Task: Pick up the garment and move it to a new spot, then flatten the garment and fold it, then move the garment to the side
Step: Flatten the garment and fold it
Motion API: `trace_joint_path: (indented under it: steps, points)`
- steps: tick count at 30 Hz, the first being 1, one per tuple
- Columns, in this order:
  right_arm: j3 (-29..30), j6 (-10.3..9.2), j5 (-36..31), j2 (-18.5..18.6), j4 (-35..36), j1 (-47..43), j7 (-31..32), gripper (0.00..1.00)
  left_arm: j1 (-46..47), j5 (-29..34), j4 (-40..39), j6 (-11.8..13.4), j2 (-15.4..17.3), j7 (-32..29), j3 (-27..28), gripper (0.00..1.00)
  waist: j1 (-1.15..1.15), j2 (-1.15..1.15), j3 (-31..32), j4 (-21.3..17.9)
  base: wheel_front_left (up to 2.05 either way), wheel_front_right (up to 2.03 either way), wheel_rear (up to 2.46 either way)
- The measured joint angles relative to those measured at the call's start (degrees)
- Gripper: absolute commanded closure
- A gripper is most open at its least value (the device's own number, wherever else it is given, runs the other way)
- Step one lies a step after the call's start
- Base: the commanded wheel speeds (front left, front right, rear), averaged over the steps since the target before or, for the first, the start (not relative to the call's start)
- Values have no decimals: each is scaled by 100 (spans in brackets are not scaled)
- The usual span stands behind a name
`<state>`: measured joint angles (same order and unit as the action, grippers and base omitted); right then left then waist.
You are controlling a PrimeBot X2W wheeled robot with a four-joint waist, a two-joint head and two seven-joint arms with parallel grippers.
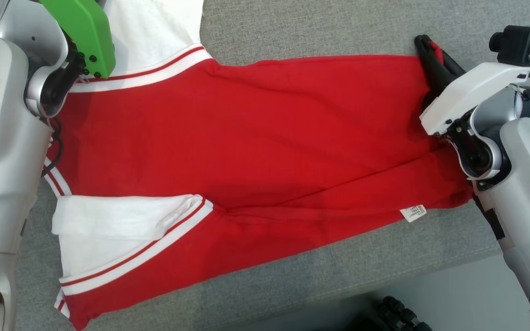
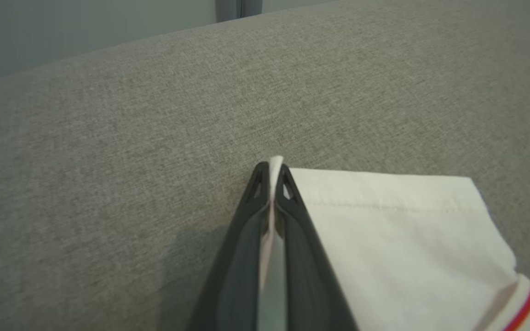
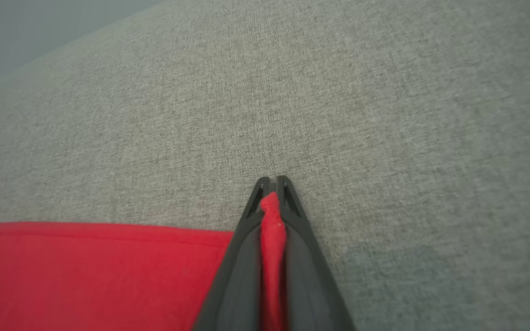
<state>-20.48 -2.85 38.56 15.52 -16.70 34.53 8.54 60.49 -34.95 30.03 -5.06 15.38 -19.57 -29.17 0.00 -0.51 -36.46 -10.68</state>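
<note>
My left gripper [image 2: 274, 168] clamps the garment's [image 1: 246, 138] white sleeve at ten o'clock, while the right gripper [image 3: 274, 181] pinches its red hem at two. The rest lies flat, I think, on the grey cushion [image 1: 338, 27].

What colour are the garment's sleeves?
White sleeves, edged in red and white stripes; clearest in the head view.

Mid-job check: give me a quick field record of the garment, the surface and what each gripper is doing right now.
garment: red fabric garment with white sleeves, spread out on the surface, lightly creased
surface: grey woven fabric surface
left gripper: shut on white sleeve edge
right gripper: shut on red hem corner
label: small white tag at the near hem
</note>
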Motion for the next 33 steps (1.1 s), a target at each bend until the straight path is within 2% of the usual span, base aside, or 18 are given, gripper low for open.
trace_joint_path:
  steps: [5, 9, 19, 24, 33]
  points:
    - [-16, 64, 0, -112, -207, 7, -147, 100, 29, -21, 185, -76, 18, 208, 8, 100, 0, 0, 123, 12, 0, 0, 0]
    - [1, 94, 3, -101, -259, -36, -175, 100, 46, -297, 176, -107, -67, 250, 113, 100, 0, 0, 240, 36, 0, 0, 0]
    - [94, 238, 2, -102, -587, -169, -662, 100, 21, -662, 187, -201, -176, 672, 145, 100, 0, 0, 541, 205, 0, 0, 0]
    - [177, 338, 2, -70, -700, -275, -943, 100, -282, -832, 166, -207, -236, 928, 137, 100, 0, 0, 785, 322, 0, 0, 0]
    - [360, 435, 60, 80, -900, -792, -1263, 100, -971, -1103, -237, -208, -392, 1348, -305, 100, 0, 0, 1336, 558, 0, 0, 0]
